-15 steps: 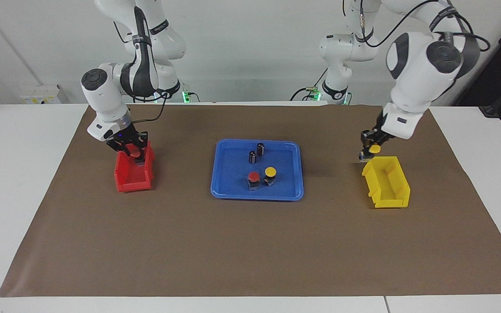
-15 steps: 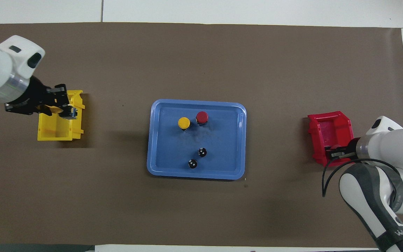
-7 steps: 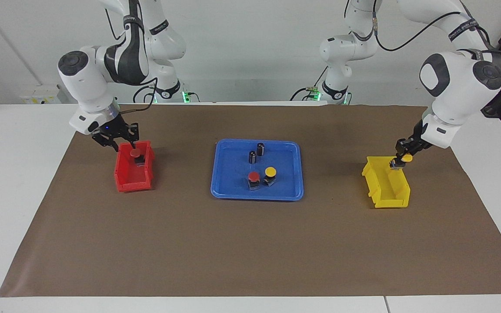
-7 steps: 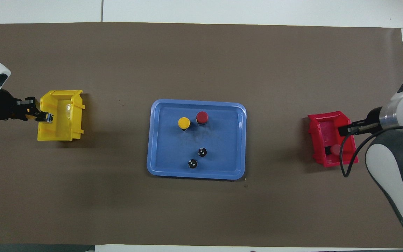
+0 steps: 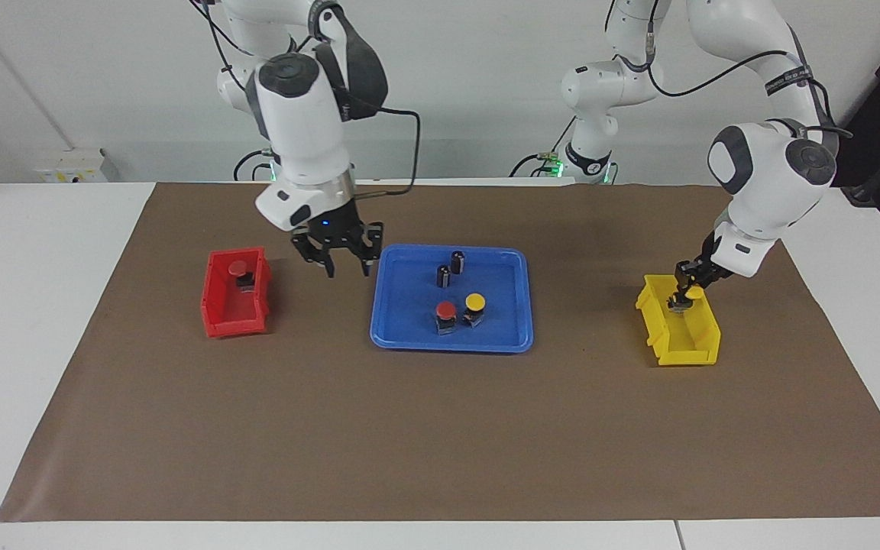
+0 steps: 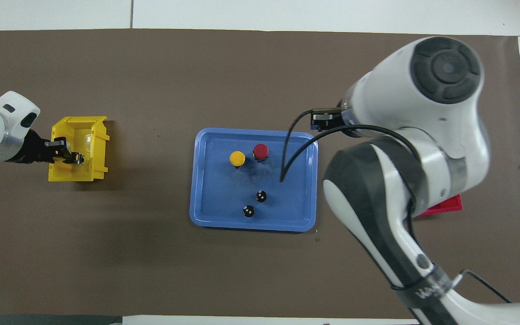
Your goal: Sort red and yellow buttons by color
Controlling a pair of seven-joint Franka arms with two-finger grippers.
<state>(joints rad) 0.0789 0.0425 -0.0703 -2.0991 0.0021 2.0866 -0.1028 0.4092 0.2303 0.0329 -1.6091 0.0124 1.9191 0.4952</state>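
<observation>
A red button (image 5: 446, 309) and a yellow button (image 5: 474, 302) stand side by side on the blue tray (image 5: 451, 345); both also show in the overhead view, red (image 6: 260, 150) and yellow (image 6: 237, 158). Another red button (image 5: 239, 269) lies in the red bin (image 5: 232, 326). My right gripper (image 5: 338, 266) is open and empty, raised over the mat between the red bin and the tray. My left gripper (image 5: 683, 296) is shut on a yellow button (image 5: 691, 291), just above the yellow bin (image 5: 658, 334). It also shows in the overhead view (image 6: 71, 156).
Two capless black cylinders (image 5: 444, 275) (image 5: 457, 261) stand on the tray, nearer to the robots than the buttons. In the overhead view my right arm covers most of the red bin (image 6: 445, 206). A brown mat (image 5: 440, 443) covers the table.
My right gripper let go of the red button in the red bin, rose and swung toward the tray. My left gripper carried the yellow button over the yellow bin and lowered toward it.
</observation>
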